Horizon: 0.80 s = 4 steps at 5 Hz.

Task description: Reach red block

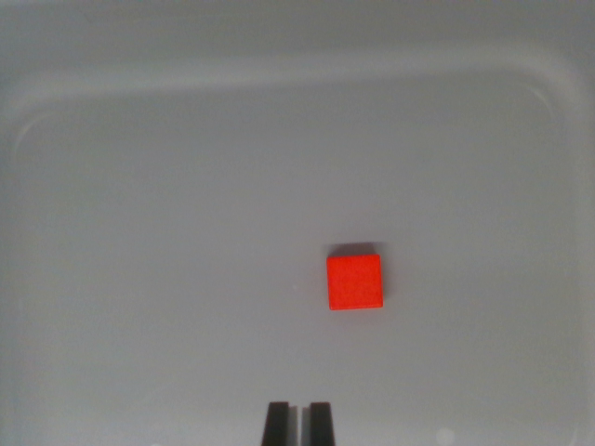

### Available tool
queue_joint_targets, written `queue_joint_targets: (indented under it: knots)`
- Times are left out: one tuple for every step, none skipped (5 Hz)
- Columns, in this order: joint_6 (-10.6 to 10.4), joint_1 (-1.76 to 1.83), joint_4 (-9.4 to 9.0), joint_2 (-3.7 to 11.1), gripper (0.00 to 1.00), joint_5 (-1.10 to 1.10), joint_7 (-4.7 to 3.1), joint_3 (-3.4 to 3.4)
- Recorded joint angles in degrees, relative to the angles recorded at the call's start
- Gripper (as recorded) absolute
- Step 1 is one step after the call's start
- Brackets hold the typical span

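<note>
Only the tips of the pincer (298,423) show, rising from the bottom edge of the wrist view, at its middle. Its two dark fingers (277,424) stand upright and parallel, close together with just a thin pale slit between them, and nothing is held there. The arm and wrist behind them lie outside the picture, so their pose cannot be told.

Bare tray (139,232) floor all round red block (354,282); nothing blocking.
</note>
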Motion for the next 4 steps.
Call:
queue_joint_targets:
  knots:
    - [0.0,0.00,0.00,0.00,0.00,0.00,0.00,0.00]
    - [-1.9,-0.10,-1.15,0.78,0.00,0.00,-0.02,-0.04]
    - [-1.9,-0.10,-1.15,0.78,0.00,0.00,-0.02,-0.04]
    - [-3.9,-0.21,-2.43,1.64,0.00,0.00,-0.05,-0.09]
